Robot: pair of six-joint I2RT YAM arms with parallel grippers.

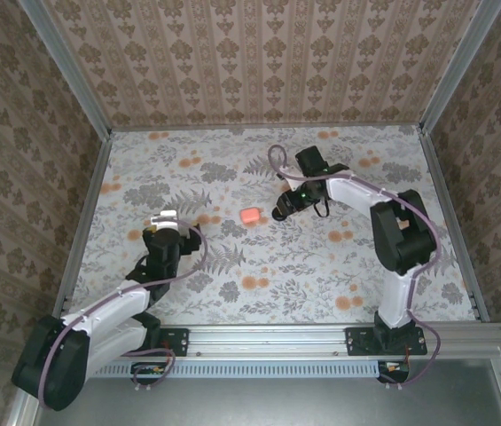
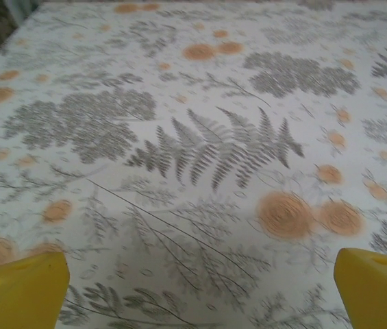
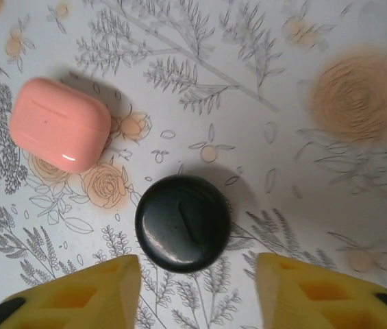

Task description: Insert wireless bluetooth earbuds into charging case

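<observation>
Honestly, with the right gripper (image 3: 194, 274) spread loose and empty just over the closed black case (image 3: 183, 223), pink case (image 3: 59, 123) lying just beside it, I'd centre the fingers before squeezing so it doesn't skid.

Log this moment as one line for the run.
left jaws open above table | right jaws open, not touching black round case | pink case shut, beside it, apart

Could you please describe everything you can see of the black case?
The black case is a round, glossy, plastic-looking puck with one short groove on top. It appears shut and lies flat on the floral table. The pink case sits nearby, apart. The right gripper hangs open just short of it, not touching.
</observation>
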